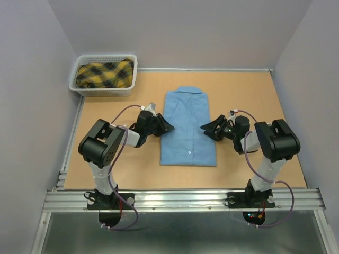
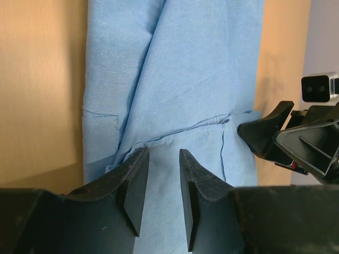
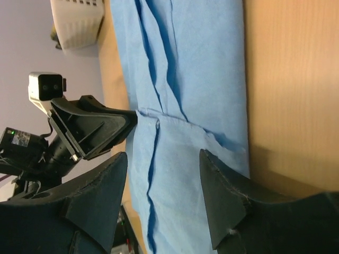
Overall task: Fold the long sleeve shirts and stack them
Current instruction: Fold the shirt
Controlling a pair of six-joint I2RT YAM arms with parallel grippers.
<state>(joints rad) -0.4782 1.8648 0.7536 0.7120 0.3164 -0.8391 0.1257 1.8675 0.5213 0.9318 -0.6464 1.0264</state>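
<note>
A: Where's the shirt (image 1: 188, 127)?
B: Flat on the counter (image 1: 249, 95) between the arms, collar away from them, long axis front-to-back.
A: Jaws?
B: Both empty: left jaws part open, right jaws wider, each equally near a side edge.

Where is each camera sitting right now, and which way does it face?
Top external: above and behind the arms, looking down on the table, light blue shirt and basket; both arms show.
Left wrist: at the shirt's left edge, facing right across it; left gripper in the foreground.
Right wrist: at the shirt's right edge, facing left across it; right gripper in the foreground.
Shared: each wrist view shows the shirt and the opposite gripper.
</note>
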